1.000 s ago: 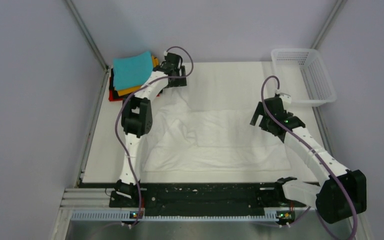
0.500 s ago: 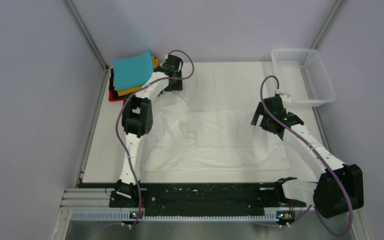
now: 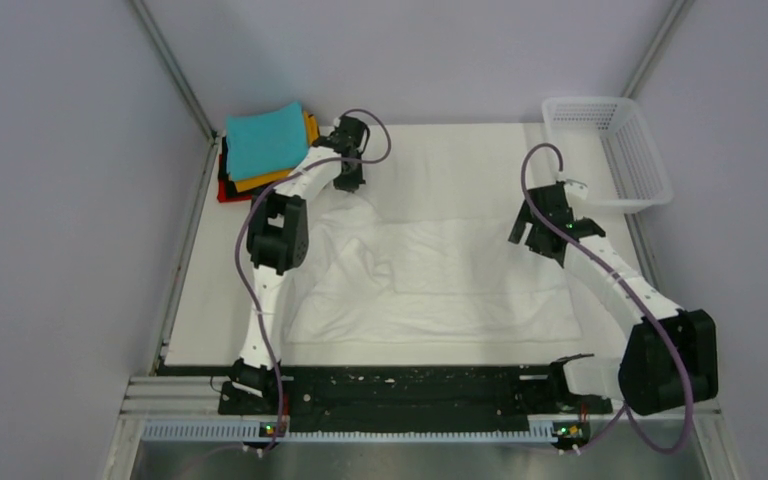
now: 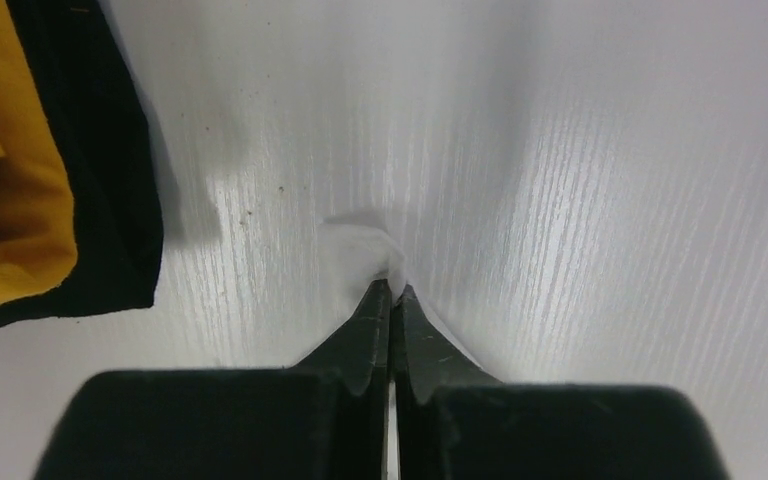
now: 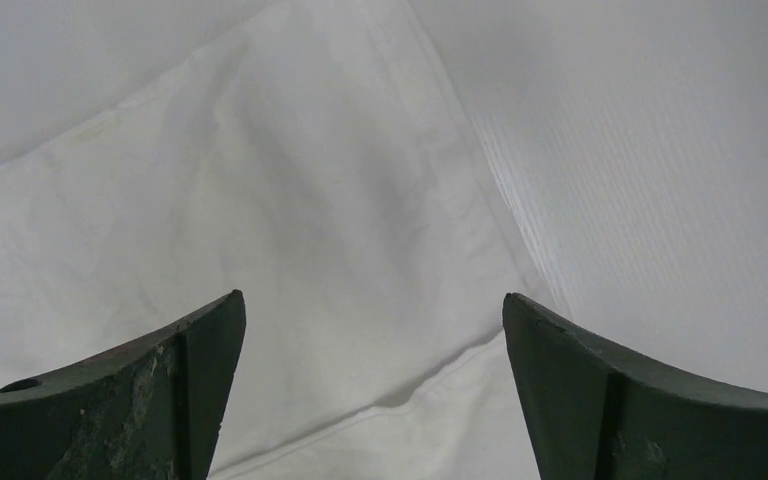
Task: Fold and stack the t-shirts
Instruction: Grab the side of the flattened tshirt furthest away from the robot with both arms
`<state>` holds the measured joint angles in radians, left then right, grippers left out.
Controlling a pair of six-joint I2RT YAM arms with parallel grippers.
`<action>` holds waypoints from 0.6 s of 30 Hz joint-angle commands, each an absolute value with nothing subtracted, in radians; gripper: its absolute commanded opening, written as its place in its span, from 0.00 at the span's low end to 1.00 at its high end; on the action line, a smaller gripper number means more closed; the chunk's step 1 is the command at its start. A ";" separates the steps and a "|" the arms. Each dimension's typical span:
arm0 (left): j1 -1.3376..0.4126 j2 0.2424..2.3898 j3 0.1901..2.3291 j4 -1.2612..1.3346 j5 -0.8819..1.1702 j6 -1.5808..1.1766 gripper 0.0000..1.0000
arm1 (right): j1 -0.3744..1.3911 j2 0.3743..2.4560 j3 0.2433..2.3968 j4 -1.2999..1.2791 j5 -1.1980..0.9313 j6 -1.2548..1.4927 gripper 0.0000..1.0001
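A thin white t-shirt lies spread over the middle of the white table, wrinkled on its left side. My left gripper is at the shirt's far left corner, shut on a small tuft of white cloth that sticks out past its tips. My right gripper hovers open over the shirt's right edge, where a hem runs between the fingers. A folded stack sits at the far left corner: teal on top, then orange, black and red.
A white plastic mesh basket stands at the far right corner of the table. Metal frame posts rise at both far corners. The black rail with the arm bases runs along the near edge.
The left gripper has gone from open to shut on the shirt's far left corner. The right gripper has shifted slightly farther and to the right, still open.
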<state>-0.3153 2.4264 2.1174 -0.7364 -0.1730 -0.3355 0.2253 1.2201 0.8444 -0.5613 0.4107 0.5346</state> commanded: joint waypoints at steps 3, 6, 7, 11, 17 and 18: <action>-0.340 2.279 2.014 -0.701 -0.149 -0.359 0.00 | 0.213 1.449 1.039 -0.507 0.567 0.551 0.97; -0.351 2.204 1.930 -0.674 -0.146 -0.384 0.00 | 0.212 1.590 1.136 -0.501 0.604 0.583 0.92; -0.353 2.184 1.909 -0.674 -0.139 -0.395 0.00 | 0.212 1.635 1.165 -0.493 0.615 0.591 0.92; -0.360 2.100 1.826 -0.671 -0.137 -0.425 0.00 | 0.211 1.813 1.314 -0.482 0.666 0.610 0.90; -0.373 2.004 1.700 -0.638 -0.130 -0.452 0.00 | 0.211 2.017 1.508 -0.536 0.719 0.614 0.87; -0.374 1.992 1.684 -0.632 -0.130 -0.455 0.00 | 0.211 2.039 1.522 -0.541 0.726 0.614 0.87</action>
